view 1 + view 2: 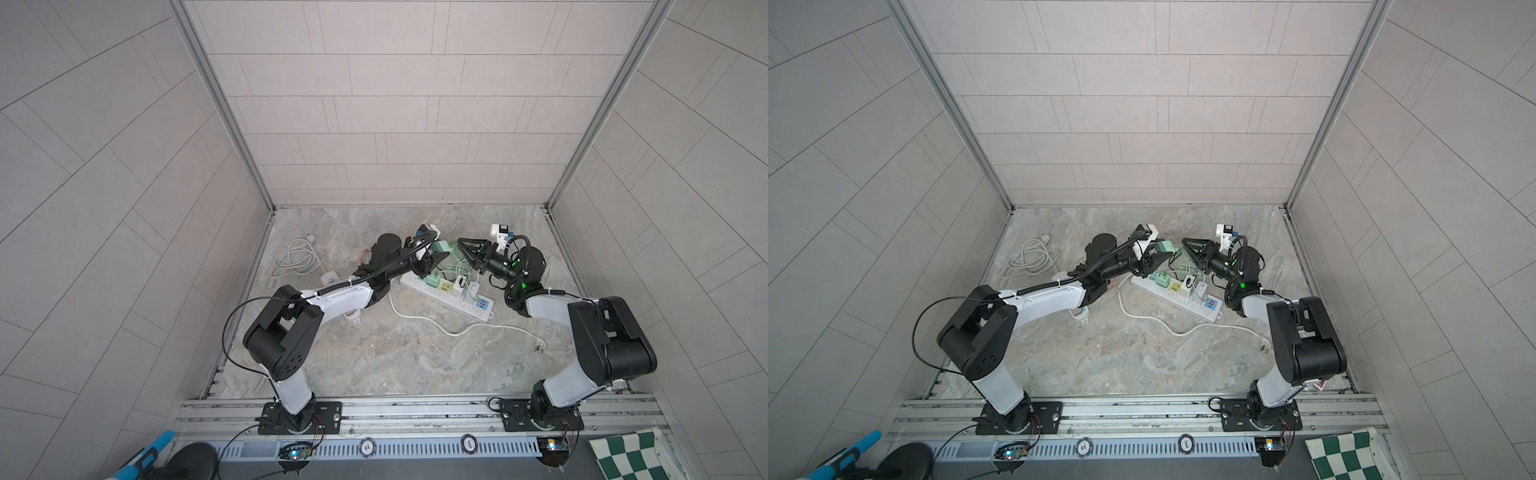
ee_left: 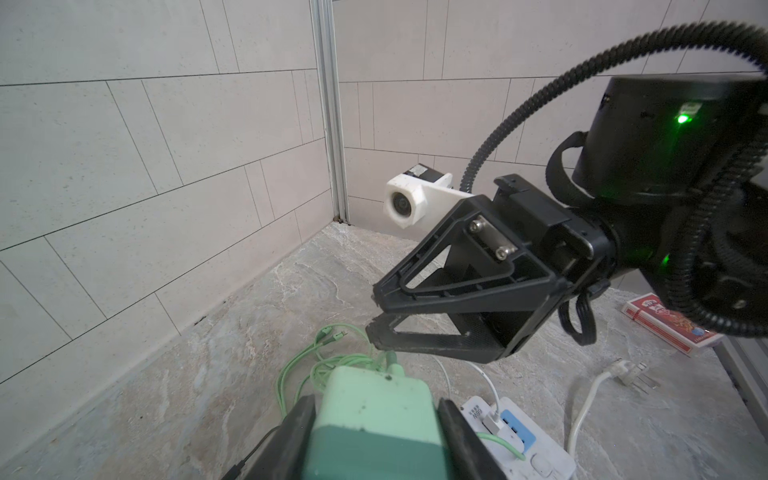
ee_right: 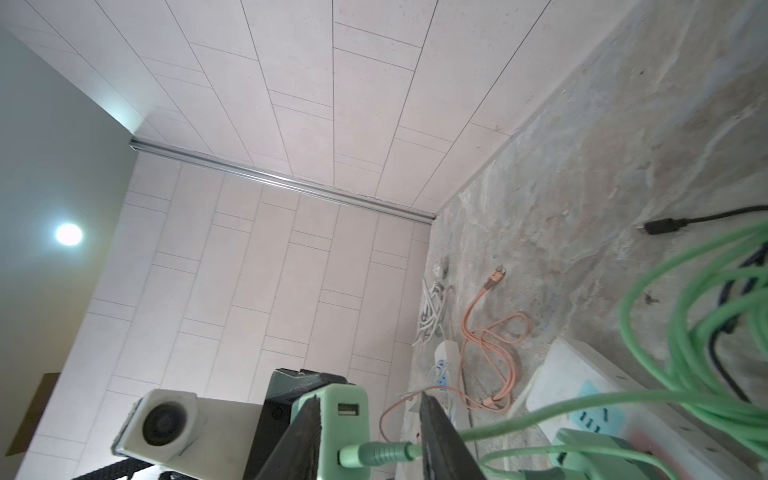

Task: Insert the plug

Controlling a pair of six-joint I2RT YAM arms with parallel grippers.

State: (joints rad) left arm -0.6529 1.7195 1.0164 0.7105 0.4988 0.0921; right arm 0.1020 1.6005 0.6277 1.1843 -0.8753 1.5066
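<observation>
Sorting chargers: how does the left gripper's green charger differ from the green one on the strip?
The held green charger is clamped by the left gripper; the plugged green charger is in no gripper. The held one hangs midair; the plugged one sits in the power strip. Both mint green.

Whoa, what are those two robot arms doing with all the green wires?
The left claw is holding a mint-green charger block close to the long white power strip on the stone table. The right claw has its tips on either side of the green cable's plug, right where the plug meets the charger. I can't tell whether it is pinching the plug yet, or how far in the plug sits.
</observation>
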